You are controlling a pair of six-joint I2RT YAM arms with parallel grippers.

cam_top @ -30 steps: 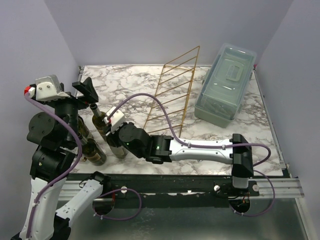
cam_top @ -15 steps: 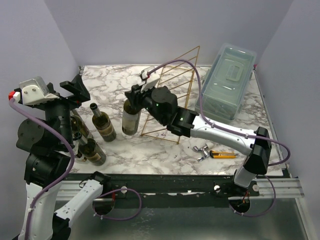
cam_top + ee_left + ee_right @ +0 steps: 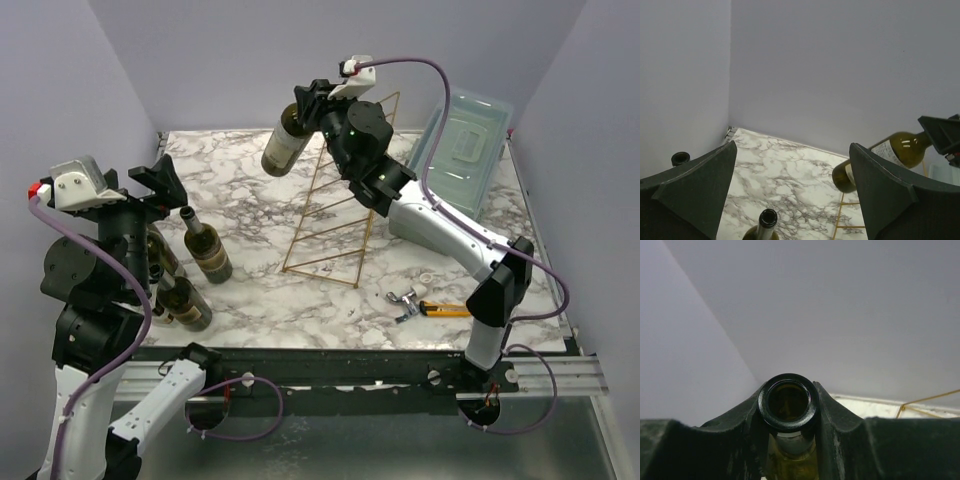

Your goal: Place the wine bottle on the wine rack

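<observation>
Marble table [image 3: 260, 290] fills the overhead view. The right gripper [image 3: 303, 108] is up near 12 o'clock, clenched on the neck of the wine bottle [image 3: 283, 143]. The bottle hangs tilted in the air, its base toward 7 o'clock, and it rests on no rung. The wine rack [image 3: 345, 200] stands mid-table, its top at about 3 o'clock from the bottle. A pale box [image 3: 455, 165] lies at 2 o'clock on the table, and a yellow cutter [image 3: 447, 309] at 5 o'clock near the front edge. At 9 o'clock the left gripper [image 3: 163, 178] is spread wide and holds nothing, just above two spare bottles [image 3: 205, 248].

From the left wrist, the left gripper [image 3: 792, 147] shows both fingers [image 3: 695, 190] far apart with nothing gripped between them. The wine bottle [image 3: 890, 152] floats at 3 o'clock, its base lower than its neck. A spare bottle's neck [image 3: 766, 222] pokes up at 6 o'clock, and rack wire [image 3: 842, 220] crosses just to its right.

From the right wrist, the right gripper [image 3: 787, 412] pinches the wine bottle [image 3: 787, 401], whose open mouth faces the lens with a finger pressed to each side. A strand of the wine rack [image 3: 930, 402] shows at 4 o'clock.
</observation>
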